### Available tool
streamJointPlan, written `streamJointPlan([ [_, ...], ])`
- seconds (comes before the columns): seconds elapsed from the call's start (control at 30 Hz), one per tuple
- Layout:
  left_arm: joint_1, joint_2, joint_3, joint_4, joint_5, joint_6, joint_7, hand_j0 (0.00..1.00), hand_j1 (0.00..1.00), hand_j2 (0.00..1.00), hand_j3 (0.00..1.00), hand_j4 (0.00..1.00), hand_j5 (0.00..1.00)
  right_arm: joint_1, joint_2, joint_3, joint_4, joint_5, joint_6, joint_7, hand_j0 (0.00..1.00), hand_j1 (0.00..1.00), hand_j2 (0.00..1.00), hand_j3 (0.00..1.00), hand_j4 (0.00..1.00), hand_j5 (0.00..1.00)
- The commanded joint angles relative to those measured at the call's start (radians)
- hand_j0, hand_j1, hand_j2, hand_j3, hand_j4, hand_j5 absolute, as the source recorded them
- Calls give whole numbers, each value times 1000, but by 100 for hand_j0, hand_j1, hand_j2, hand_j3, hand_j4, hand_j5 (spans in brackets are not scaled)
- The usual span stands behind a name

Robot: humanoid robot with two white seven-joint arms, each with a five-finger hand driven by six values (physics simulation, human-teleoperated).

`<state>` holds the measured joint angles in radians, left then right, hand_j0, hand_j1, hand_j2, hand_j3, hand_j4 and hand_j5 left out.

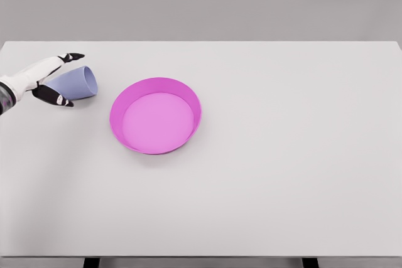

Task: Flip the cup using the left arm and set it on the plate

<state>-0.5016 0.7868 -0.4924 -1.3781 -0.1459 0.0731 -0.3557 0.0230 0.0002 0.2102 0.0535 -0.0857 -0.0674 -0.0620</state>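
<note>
A pale blue cup [76, 83] lies on its side on the white table, its open mouth turned to the right toward the plate. My left hand [61, 80] comes in from the left edge and its black-tipped fingers spread above and below the cup's closed end, close to it; a firm grasp is not evident. The magenta plate [192, 95] rests to the right of the cup, a short gap between them, with nothing in it. No right arm shows.
The white table [282, 155] stretches wide to the right and front of the plate. Its front edge runs along the bottom of the view.
</note>
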Motion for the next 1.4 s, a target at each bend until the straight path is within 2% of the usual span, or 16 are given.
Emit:
streamJointPlan([
  [0.0, 0, 0, 0, 19, 0, 1, 1, 100, 100, 100, 100, 100, 100, 0, 0, 0, 0, 0, 0, -1, 100, 100, 100, 100, 100, 100],
  [0.13, -12, -9, 0, 60, -3, 1, 3, 100, 100, 100, 100, 100, 100, 0, 0, 0, 0, 0, 0, 1, 100, 100, 100, 100, 100, 100],
  [0.23, -12, -50, -1, 60, -37, 1, 3, 100, 100, 100, 100, 100, 100, 0, 0, 0, 0, 0, 0, 1, 100, 100, 100, 100, 100, 100],
  [0.33, -26, -52, -3, 60, -37, 2, 1, 100, 100, 100, 100, 100, 100, 0, 0, 0, 0, 0, 0, 1, 100, 100, 100, 100, 100, 100],
  [0.4, -72, -54, -60, 96, -37, 2, 3, 100, 100, 100, 100, 100, 100, 0, 0, 0, 0, 0, 0, -1, 100, 100, 100, 100, 100, 100],
  [0.43, -75, -63, -67, 108, -37, 2, 3, 100, 100, 100, 100, 100, 100, 0, 0, 0, 0, 0, 0, 1, 100, 100, 100, 100, 100, 100],
  [0.7, -77, -95, -81, 142, -41, 31, 3, 100, 100, 100, 100, 100, 100, 0, 0, 0, 0, 0, 0, 1, 100, 100, 100, 100, 100, 100],
  [0.77, -77, -93, -81, 142, -37, 53, 3, 82, 82, 82, 82, 82, 82, 0, 0, 0, 0, 0, 0, -1, 100, 100, 100, 100, 100, 100],
  [0.8, -75, -93, -80, 140, -29, 51, 3, 66, 66, 66, 66, 66, 66, 0, 0, 1, 0, 0, 0, 1, 100, 100, 100, 100, 100, 100],
  [0.83, -75, -93, -80, 140, -27, 50, 4, 55, 55, 55, 55, 55, 55, 0, 0, 0, 0, 0, 0, -1, 100, 100, 100, 100, 100, 100],
  [1.03, -71, -92, -77, 136, -17, 51, 1, 51, 51, 51, 51, 51, 51, 0, 0, 0, 0, 0, 0, -1, 100, 100, 100, 100, 100, 100],
  [1.07, -71, -92, -77, 132, -5, 51, 3, 49, 49, 49, 49, 49, 49, 0, 0, 0, 0, 0, 0, 1, 100, 100, 100, 100, 100, 100],
  [1.13, -69, -83, -75, 125, 64, 42, 4, 48, 48, 48, 48, 48, 48, 0, 0, 0, 0, 0, 0, -1, 100, 100, 100, 100, 100, 100],
  [1.27, -67, -55, -66, 65, 112, -71, 6, 48, 48, 48, 48, 48, 48, 0, 0, 0, 0, 0, 0, 1, 100, 100, 100, 100, 100, 100],
  [1.37, -67, -21, -63, 21, 196, -142, 6, 48, 48, 48, 48, 48, 48, 0, 0, 1, 0, 0, 0, 1, 100, 100, 100, 100, 100, 100],
])
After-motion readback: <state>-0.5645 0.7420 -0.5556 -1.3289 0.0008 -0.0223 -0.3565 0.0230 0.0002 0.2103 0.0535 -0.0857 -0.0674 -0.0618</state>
